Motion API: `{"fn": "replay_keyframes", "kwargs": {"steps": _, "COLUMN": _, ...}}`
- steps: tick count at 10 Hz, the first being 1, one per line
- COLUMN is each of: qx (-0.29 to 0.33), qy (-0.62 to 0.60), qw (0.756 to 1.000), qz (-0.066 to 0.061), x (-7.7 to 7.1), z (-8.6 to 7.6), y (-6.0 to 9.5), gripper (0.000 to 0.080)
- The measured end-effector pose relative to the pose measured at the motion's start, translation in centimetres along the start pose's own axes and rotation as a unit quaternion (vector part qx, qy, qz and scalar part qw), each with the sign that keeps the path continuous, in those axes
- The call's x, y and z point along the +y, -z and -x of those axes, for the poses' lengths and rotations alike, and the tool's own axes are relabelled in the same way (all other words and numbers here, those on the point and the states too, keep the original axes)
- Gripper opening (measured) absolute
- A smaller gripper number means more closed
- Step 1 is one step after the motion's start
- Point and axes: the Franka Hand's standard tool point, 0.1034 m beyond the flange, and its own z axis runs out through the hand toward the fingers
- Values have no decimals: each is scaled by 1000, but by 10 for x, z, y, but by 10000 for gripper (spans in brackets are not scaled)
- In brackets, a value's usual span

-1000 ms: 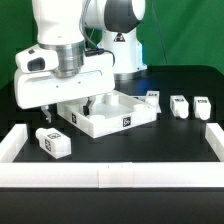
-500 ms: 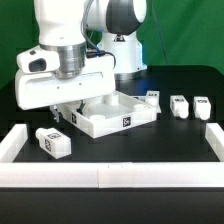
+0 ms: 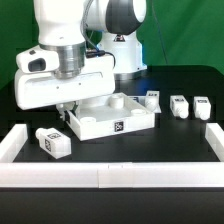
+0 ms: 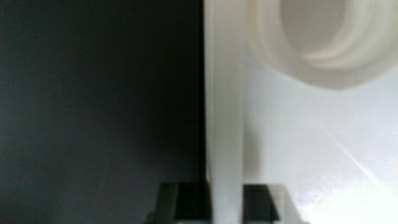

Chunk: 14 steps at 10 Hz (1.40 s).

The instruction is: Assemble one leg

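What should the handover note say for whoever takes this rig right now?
Tool: appears shut on the rim of the white tabletop, one finger on each side, at its end on the exterior view's left.
Parts: the tabletop is mid-table. Three legs lie loose on the exterior view's right, the first close to the tabletop's corner. A fourth leg lies at the front left, inside the white fence.
Done: tabletop gripped. No leg is fitted.
Left: probably set the tabletop in place, pick up a leg and screw it into a corner hole.
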Motion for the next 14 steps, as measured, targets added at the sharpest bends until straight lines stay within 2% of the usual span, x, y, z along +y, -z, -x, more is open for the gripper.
{"fn": "replay_keyframes", "kwargs": {"steps": 1, "qx": 1, "qy": -17, "qw": 1000, "qz": 1, "x": 1, "z": -1, "y": 1, "gripper": 52}}
{"fn": "replay_keyframes", "kwargs": {"steps": 4, "qx": -11, "qy": -87, "qw": 996, "qz": -16, "x": -4, "z": -5, "y": 4, "gripper": 52}}
{"fn": "replay_keyframes", "kwargs": {"steps": 6, "qx": -29, "qy": -116, "qw": 992, "qz": -42, "x": -8, "z": -19, "y": 12, "gripper": 52}}
{"fn": "replay_keyframes", "kwargs": {"steps": 7, "qx": -24, "qy": -112, "qw": 993, "qz": -36, "x": -5, "z": -21, "y": 12, "gripper": 52}}
{"fn": "replay_keyframes", "kwargs": {"steps": 11, "qx": -27, "qy": -119, "qw": 992, "qz": -37, "x": -6, "z": -20, "y": 10, "gripper": 52}}
{"fn": "replay_keyframes", "kwargs": {"steps": 12, "qx": -27, "qy": -134, "qw": 990, "qz": -37, "x": -7, "z": -25, "y": 11, "gripper": 52}}
{"fn": "replay_keyframes", "kwargs": {"steps": 14, "qx": -27, "qy": -175, "qw": 983, "qz": -45, "x": -11, "z": -55, "y": 31, "gripper": 52}}
